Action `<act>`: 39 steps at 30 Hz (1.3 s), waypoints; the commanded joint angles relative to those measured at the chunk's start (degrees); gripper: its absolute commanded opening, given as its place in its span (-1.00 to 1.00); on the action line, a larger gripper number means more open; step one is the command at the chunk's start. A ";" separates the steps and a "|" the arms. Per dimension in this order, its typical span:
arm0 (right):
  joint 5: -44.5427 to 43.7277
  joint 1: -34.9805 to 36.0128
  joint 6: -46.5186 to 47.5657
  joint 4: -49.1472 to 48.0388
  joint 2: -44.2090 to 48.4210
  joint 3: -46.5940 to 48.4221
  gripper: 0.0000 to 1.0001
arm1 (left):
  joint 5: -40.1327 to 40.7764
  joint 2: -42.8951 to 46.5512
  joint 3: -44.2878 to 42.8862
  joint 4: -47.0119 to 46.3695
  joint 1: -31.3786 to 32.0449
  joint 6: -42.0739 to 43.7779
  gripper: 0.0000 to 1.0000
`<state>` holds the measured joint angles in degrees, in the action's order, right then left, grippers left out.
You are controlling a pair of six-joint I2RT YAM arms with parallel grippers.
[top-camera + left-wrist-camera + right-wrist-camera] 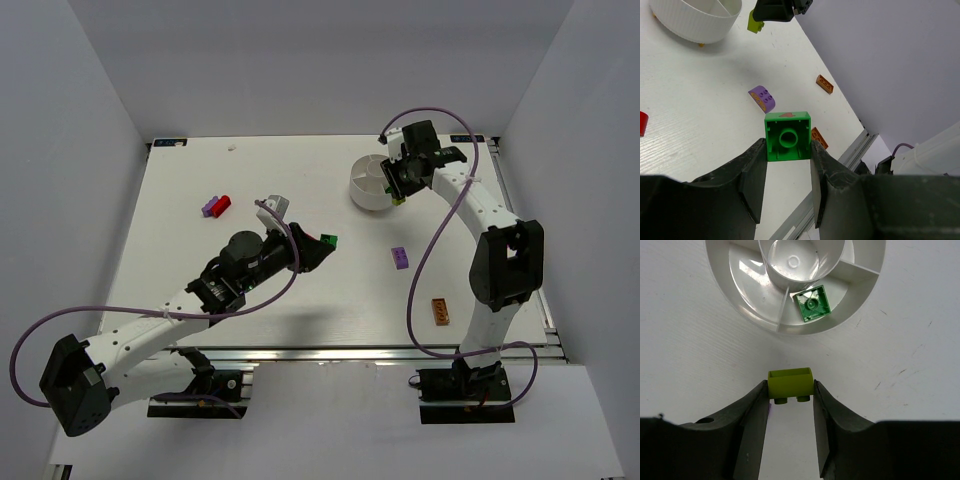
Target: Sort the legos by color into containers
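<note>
My left gripper hangs over the table's middle, shut on a green lego that shows its hollow underside. My right gripper is shut on a yellow-green lego held just beside the near rim of the round white dish, above the table. One wedge compartment of the dish holds a green lego; its centre well looks empty. Loose on the table lie a purple lego, an orange lego, and a purple and red lego side by side at the left.
In the left wrist view a second orange lego peeks out behind my right finger, near the table's metal edge rail. Grey walls close in the table on three sides. Purple cables loop from both arms.
</note>
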<state>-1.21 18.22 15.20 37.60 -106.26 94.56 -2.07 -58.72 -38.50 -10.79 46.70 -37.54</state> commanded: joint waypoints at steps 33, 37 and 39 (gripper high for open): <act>24.59 -2.13 -4.92 0.36 1.32 4.57 -1.00 | 0.13 0.36 -0.17 -1.17 -0.12 -0.34 -1.00; 25.99 -2.75 -4.39 0.28 1.32 5.45 -1.00 | -0.04 -0.25 -0.52 -1.25 -0.20 -0.34 -1.00; 29.06 -4.06 -2.38 0.71 1.23 6.68 -1.00 | -0.22 -0.60 -0.70 -1.25 -0.12 -0.34 -1.00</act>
<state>23.68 15.97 11.14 38.09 -106.21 97.45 -2.07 -59.05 -38.28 -11.20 46.70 -37.78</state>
